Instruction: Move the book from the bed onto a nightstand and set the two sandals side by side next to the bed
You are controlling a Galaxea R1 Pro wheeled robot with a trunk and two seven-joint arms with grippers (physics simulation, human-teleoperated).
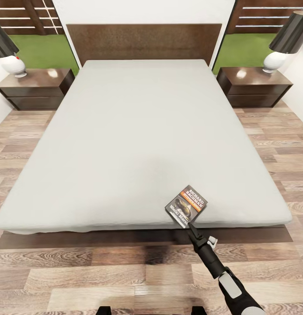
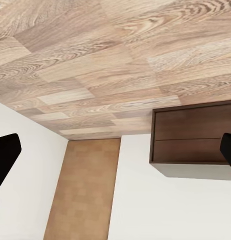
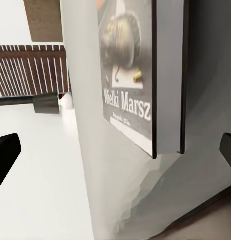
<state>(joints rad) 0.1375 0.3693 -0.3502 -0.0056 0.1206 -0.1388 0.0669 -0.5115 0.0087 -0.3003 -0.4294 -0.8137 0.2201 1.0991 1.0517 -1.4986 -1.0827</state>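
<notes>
At five o'clock on the bed (image 1: 138, 144), the right gripper (image 1: 191, 227) spreads wide, released, aligning to grasp the book (image 1: 186, 206).

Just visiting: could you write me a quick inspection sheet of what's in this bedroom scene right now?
Surface: bed, plain grey mattress, dark headboard.
Job's things: book flat at the mattress's near edge; two nightstands flank the headboard.
Clutter: a lamp on the left nightstand, another lamp on the right one.
Grippers: right tool just short of the book, fingers apart in the right wrist view; left tool open.
Cables: nothing seen.
Surroundings: wood floor, windows showing grass and fence.
</notes>
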